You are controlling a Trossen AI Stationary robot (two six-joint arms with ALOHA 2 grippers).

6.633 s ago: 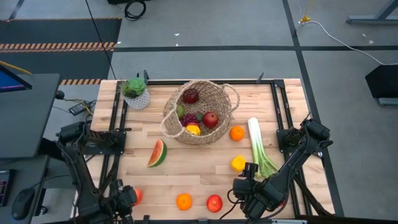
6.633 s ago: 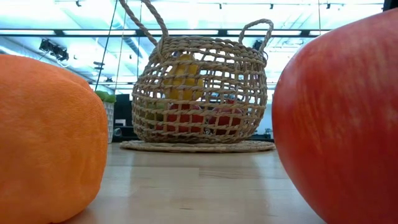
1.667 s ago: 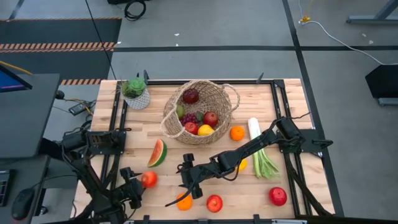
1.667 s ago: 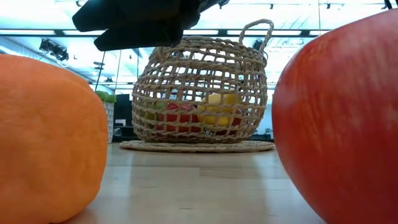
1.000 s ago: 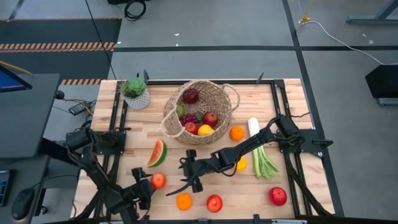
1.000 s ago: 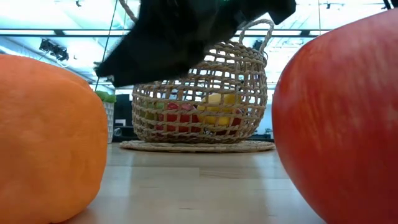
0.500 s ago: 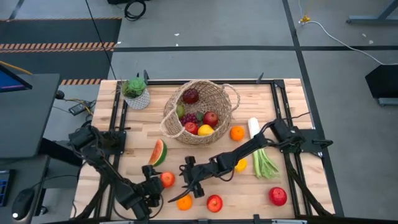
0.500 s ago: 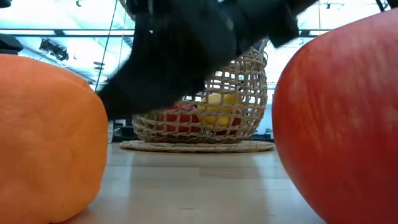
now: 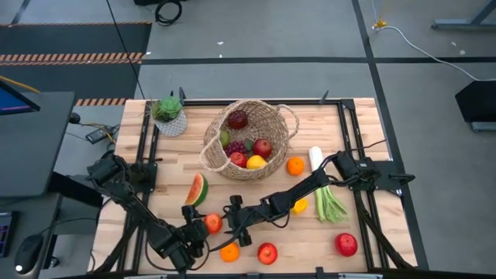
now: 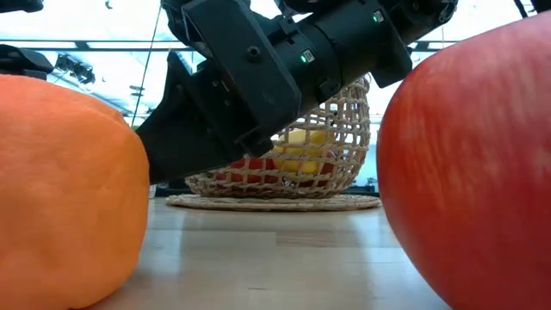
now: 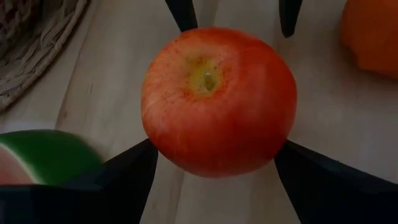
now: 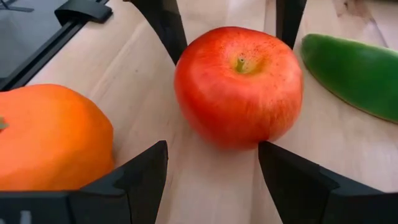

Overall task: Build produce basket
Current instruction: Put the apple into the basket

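A red apple sits near the table's front, left of middle, between the fingers of my left gripper, which is shut on it. My right gripper stands open just right of that apple, facing it, low over the boards. The right wrist view shows its fingertips on either side of the apple. The woven basket stands at the far middle, holding apples, a lemon, grapes and a pear. An orange and another apple lie at the front edge. My left gripper pinches the red apple by its two opposite sides between its two fingers, about at its widest part. The fingers slant down from the table's near left. The stem dimple faces the wrist. Whether the apple rests on the boards I cannot tell. My right gripper has its fingertips close beside the apple; whether they touch it I cannot tell.
A watermelon slice lies just beyond the left gripper. An orange, a lemon partly under the right arm, a leek and a third apple lie to the right. A potted plant stands at the far left.
My left gripper has carried the red apple toward the table's right edge, up to my right gripper. My right gripper has come down toward the table, staying open.
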